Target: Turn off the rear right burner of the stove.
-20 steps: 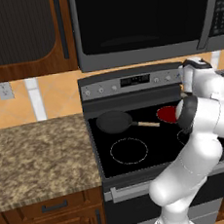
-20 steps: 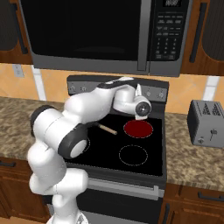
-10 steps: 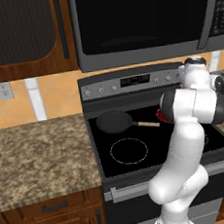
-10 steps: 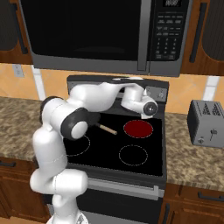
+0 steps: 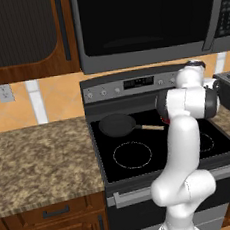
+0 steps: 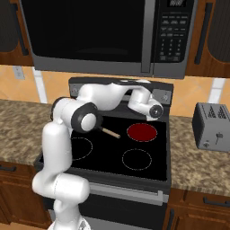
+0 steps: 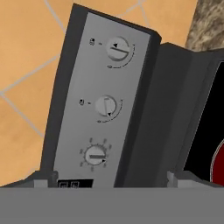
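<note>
The stove (image 6: 148, 173) has a black glass top and a grey control panel (image 5: 134, 85). Its rear right burner (image 6: 142, 131) glows solid red; the hand view catches its edge (image 7: 218, 162). My hand (image 6: 149, 105) hovers just above that burner, close to the panel's right end. My gripper (image 7: 111, 181) faces the tilted panel (image 7: 78, 109), open, with nothing between the fingers. Three knobs stand ahead of it: a far knob (image 7: 118, 49), a middle knob (image 7: 106, 105) and a near knob (image 7: 95, 155). None is touched.
A black frying pan (image 5: 117, 124) sits on the rear left zone, handle pointing right. White-outlined rings mark the front zones (image 6: 137, 159). A black microwave (image 6: 103, 36) hangs above the stove. A silver toaster (image 6: 211, 126) stands on the right granite counter.
My arm has folded upward, its elbow now high in the left base view. The hand has edged back from over the red burner toward the panel's right end.
</note>
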You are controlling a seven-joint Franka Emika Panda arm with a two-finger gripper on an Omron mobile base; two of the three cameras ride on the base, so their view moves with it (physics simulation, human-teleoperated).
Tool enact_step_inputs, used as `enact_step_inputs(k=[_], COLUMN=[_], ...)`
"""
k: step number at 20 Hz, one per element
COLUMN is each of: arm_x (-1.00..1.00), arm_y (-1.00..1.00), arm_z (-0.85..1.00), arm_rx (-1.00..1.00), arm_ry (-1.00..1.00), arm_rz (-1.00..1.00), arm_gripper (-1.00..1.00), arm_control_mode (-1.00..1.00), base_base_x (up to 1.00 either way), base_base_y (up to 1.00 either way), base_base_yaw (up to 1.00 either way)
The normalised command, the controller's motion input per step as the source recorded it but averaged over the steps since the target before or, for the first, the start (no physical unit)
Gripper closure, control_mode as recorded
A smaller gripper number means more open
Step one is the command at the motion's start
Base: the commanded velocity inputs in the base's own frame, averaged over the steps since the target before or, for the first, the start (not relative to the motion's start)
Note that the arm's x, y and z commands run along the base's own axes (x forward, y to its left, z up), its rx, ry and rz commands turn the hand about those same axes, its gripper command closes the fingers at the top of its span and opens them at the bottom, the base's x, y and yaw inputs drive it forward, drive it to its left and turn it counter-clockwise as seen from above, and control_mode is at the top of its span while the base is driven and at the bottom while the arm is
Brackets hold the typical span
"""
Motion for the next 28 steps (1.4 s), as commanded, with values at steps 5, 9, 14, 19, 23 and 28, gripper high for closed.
enact_step_inputs(k=[5,9,14,19,23,28], arm_x=[0.41,0.52,0.52,0.47,0.38,0.35], arm_y=[-0.23,-0.10,-0.07,-0.03,0.00,-0.02], arm_z=[-0.08,0.00,-0.04,-0.13,-0.21,-0.11], arm_rx=[0.00,0.00,0.00,0.00,0.00,0.00], arm_ry=[-0.01,0.00,0.00,0.00,0.00,0.00], arm_rz=[0.00,0.00,0.00,0.00,0.00,0.00], arm_gripper=[-1.00,-1.00,-1.00,-1.00,-1.00,-1.00], arm_control_mode=[-1.00,-1.00,-1.00,-1.00,-1.00,-1.00], base_base_x=[0.00,0.00,0.00,0.00,0.00,0.00], base_base_y=[0.00,0.00,0.00,0.00,0.00,0.00], base_base_yaw=[0.00,0.00,0.00,0.00,0.00,0.00])
